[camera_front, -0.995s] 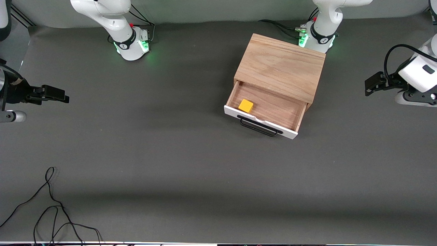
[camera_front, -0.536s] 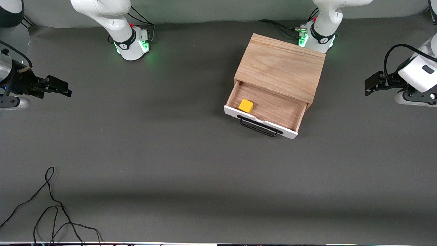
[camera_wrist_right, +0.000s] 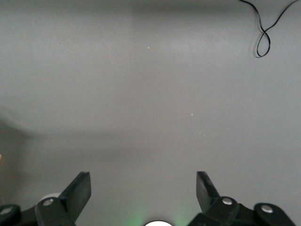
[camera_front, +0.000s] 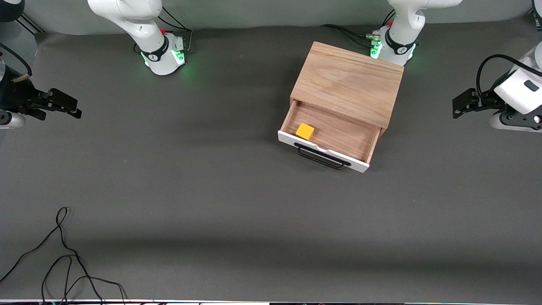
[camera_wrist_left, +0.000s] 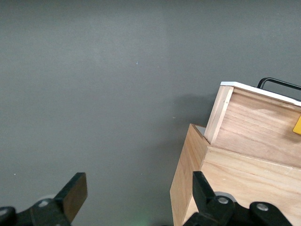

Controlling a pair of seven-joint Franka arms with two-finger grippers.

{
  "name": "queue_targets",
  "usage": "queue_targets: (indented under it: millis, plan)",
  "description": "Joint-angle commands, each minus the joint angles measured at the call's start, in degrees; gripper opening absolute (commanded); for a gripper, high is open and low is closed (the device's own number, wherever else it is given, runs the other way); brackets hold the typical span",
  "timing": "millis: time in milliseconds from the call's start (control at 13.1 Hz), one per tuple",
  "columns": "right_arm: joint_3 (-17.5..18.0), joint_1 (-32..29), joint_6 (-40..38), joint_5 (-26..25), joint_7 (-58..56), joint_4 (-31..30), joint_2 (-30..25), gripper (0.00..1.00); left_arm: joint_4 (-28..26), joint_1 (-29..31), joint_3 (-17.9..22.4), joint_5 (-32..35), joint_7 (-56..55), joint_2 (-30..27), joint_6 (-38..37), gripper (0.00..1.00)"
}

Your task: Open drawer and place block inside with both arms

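Observation:
The oak cabinet [camera_front: 349, 82] stands near the left arm's base, its drawer [camera_front: 334, 135] pulled open with the white front [camera_front: 360, 164] and black bar handle [camera_front: 319, 158] toward the front camera. The yellow block [camera_front: 305, 131] lies inside the drawer, at the corner toward the right arm's end. My left gripper [camera_front: 459, 106] hangs open and empty at the left arm's end of the table; its wrist view shows the cabinet's side [camera_wrist_left: 188, 179], the drawer [camera_wrist_left: 258, 127] and a sliver of the block [camera_wrist_left: 297, 126]. My right gripper [camera_front: 70, 108] is open and empty over the table's other end.
A loose black cable [camera_front: 63, 254] lies on the grey table cloth [camera_front: 211, 190] near the front edge at the right arm's end; its loop [camera_wrist_right: 263, 42] shows in the right wrist view. Both green-lit arm bases [camera_front: 165, 53] stand along the table edge farthest from the front camera.
The right gripper has drifted up and slightly back toward the table's end, staying open. The left arm, drawer and block have not moved.

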Motion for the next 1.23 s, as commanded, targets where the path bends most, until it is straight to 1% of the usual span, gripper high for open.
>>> queue_targets:
  millis: [0,306,459,1149]
  plan:
    - [0.51,-0.17,-0.93,-0.96,-0.54,2.73,2.24,0.99,0.85,-0.66,0.55,-0.47,0.54,-0.71,-1.27,1.00]
    - [0.25,-0.26,-1.20,-0.96,-0.71,2.38,2.07,0.99,0.85,-0.66,0.55,-0.47,0.54,-0.71,-1.27,1.00]
    - [-0.02,-0.26,-3.65,-0.96,-0.98,2.47,2.16,0.99,0.85,-0.66,0.55,-0.47,0.46,-0.62,-1.27,1.00]
    - [0.24,-0.09,-3.84,-0.96,-0.89,2.56,2.24,0.99,0.77,-0.83,0.54,-0.56,0.02,-0.36,-1.10,1.00]
